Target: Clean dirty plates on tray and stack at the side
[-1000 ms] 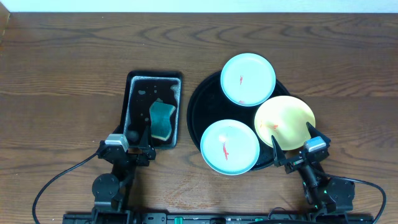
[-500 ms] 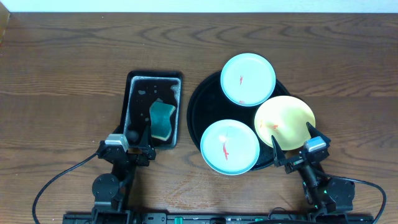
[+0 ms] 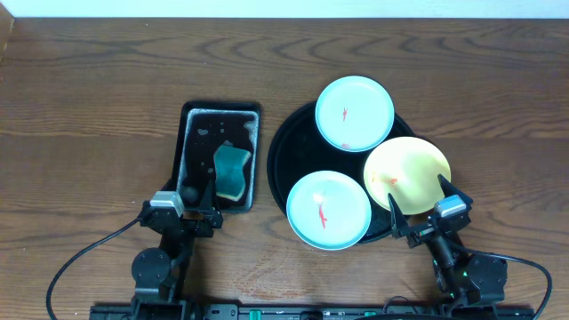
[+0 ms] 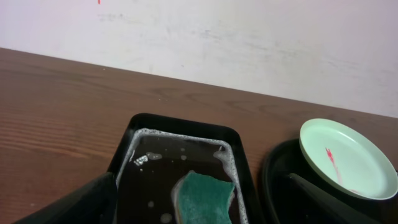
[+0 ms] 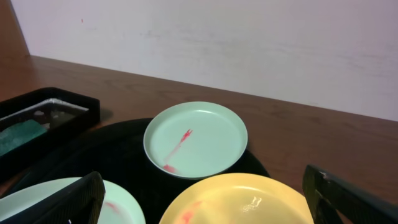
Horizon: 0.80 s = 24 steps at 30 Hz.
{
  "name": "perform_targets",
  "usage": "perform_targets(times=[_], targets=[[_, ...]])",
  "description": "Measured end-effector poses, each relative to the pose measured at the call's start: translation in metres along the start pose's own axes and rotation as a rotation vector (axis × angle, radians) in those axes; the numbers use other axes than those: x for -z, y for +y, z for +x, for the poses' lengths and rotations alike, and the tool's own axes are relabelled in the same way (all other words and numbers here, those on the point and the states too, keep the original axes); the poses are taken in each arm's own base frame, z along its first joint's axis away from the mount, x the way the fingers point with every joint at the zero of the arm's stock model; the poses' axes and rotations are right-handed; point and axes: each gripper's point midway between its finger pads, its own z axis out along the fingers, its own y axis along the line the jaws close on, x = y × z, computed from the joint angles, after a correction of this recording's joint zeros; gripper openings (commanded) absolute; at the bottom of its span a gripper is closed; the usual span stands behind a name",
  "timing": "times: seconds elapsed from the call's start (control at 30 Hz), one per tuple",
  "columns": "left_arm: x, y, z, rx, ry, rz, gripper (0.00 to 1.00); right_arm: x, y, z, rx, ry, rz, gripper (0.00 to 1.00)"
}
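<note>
Three plates sit on the round black tray [image 3: 289,147]. One mint-blue plate [image 3: 355,113] with a red smear lies at the far side; it also shows in the right wrist view [image 5: 195,140] and in the left wrist view [image 4: 347,158]. A second mint-blue plate [image 3: 328,210] with a red smear lies at the near left. A pale yellow plate [image 3: 407,172] with a faint red smear lies at the near right. My left gripper [image 3: 188,208] is open over the near end of the sponge tray. My right gripper [image 3: 419,207] is open at the yellow plate's near edge [image 5: 249,202].
A small rectangular black sponge tray [image 3: 220,156] holds soapy water and a green sponge [image 3: 231,172], left of the round tray. The sponge also shows in the left wrist view [image 4: 204,196]. Brown wood table all around; a pale wall stands behind.
</note>
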Motion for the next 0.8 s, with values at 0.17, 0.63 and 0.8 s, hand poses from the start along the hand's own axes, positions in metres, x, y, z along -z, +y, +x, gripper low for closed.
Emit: perform_targets(times=[0.17,0.63,0.8], targets=[[0.000,0.000,0.000,0.000,0.000,0.000,0.85,0.000,0.000,0.000,0.000,0.000,0.000,0.99],[0.000,-0.011,-0.003,-0.002,-0.008,0.062,0.85,0.000,0.001,0.000,0.000,0.000,-0.007,0.99],[0.002,-0.029,-0.010,-0.010,-0.030,0.163,0.85,0.000,0.005,-0.001,-0.044,-0.005,-0.028,0.99]])
